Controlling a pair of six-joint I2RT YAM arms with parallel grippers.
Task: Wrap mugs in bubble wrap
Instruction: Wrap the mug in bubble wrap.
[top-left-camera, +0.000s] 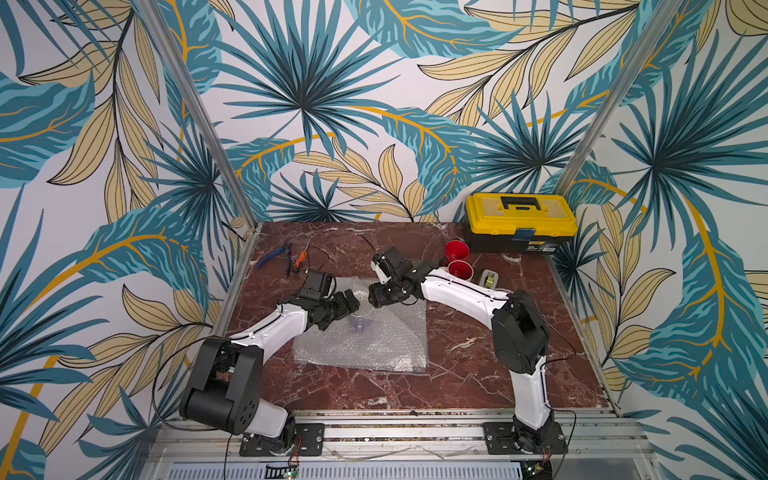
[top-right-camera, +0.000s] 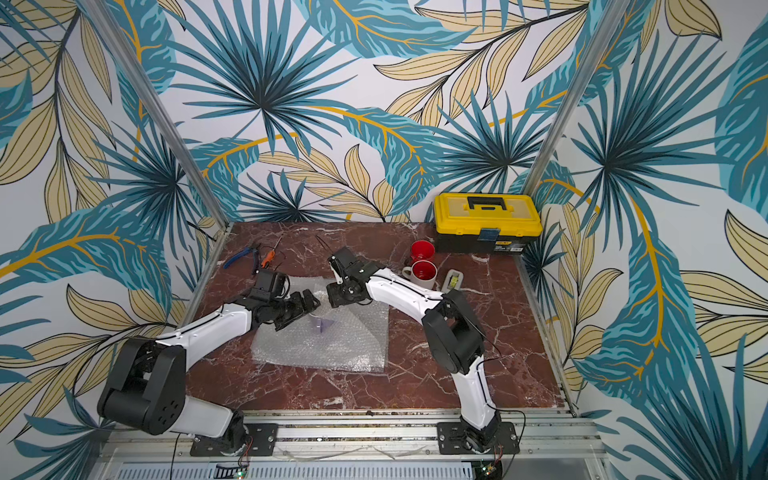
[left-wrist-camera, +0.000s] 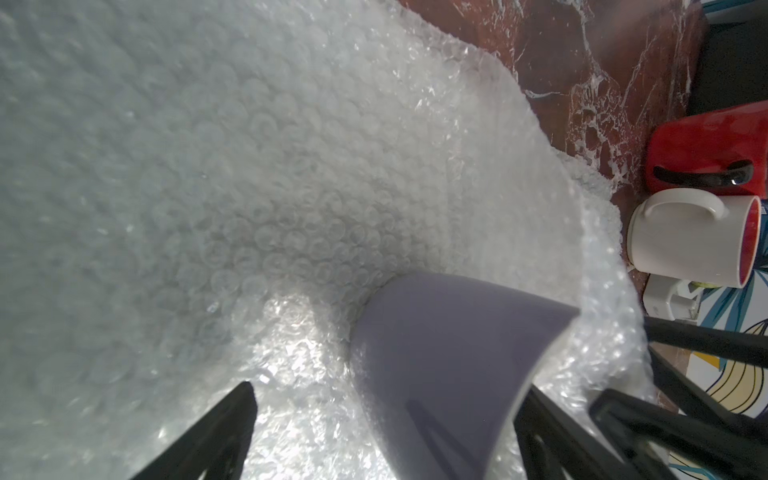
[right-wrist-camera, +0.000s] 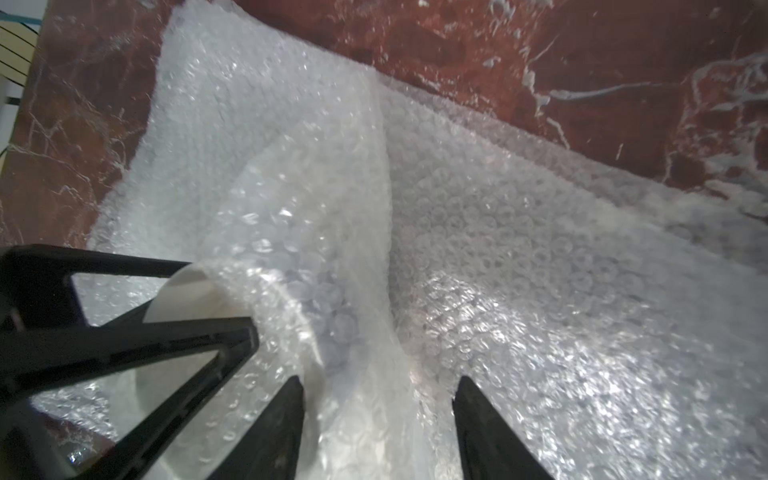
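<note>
Left wrist view, lavender mug (left-wrist-camera: 449, 353) on crinkly translucent bubble wrap (left-wrist-camera: 208, 187), left hand (left-wrist-camera: 390, 388) spread astride it, right hand (right-wrist-camera: 380, 380) released.

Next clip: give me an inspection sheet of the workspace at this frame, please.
Surface: red-brown marble table.
Job's things: lavender mug on the bubble wrap, a flap folded over it; red mug and white mug side by side near the toolbox, unwrapped.
Clutter: toolbox, tape dispenser, pliers, screwdriver.
Grippers: left gripper open at the lavender mug; right gripper open, wrap fold between its jaws.
Cables: black cable loops off the left arm's base.
Surroundings: leaf-pattern walls, metal posts.
</note>
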